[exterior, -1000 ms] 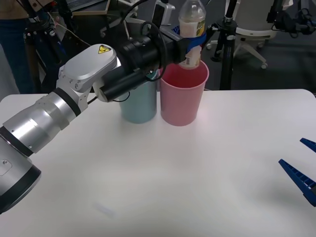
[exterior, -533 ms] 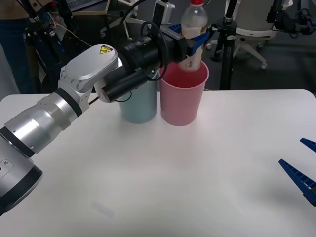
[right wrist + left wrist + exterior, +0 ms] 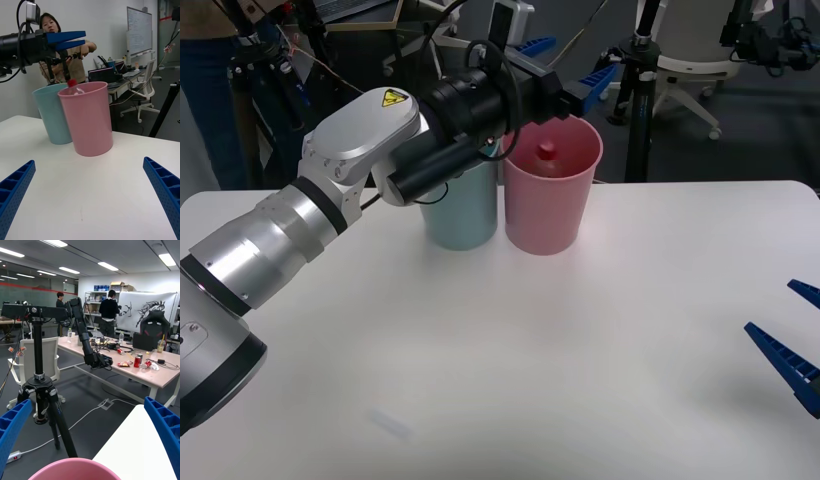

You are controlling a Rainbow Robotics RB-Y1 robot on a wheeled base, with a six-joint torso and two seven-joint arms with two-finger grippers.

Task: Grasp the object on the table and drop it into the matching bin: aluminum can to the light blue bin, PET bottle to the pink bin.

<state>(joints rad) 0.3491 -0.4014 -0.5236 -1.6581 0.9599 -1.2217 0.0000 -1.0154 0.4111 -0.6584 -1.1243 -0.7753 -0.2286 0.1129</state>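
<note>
The left gripper (image 3: 565,72) hangs wide apart and empty over the pink bin (image 3: 552,200), where the PET bottle (image 3: 547,157) sits with only its red cap showing, a light, smooth, stiff thing best pinched mid-body, while the right gripper (image 3: 790,345) idles spread at the table (image 3: 510,370) edge.

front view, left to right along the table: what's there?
Light blue bin → pink bin, PET bottle's red cap showing inside it → right pincer, open, at the table's right edge.
</note>
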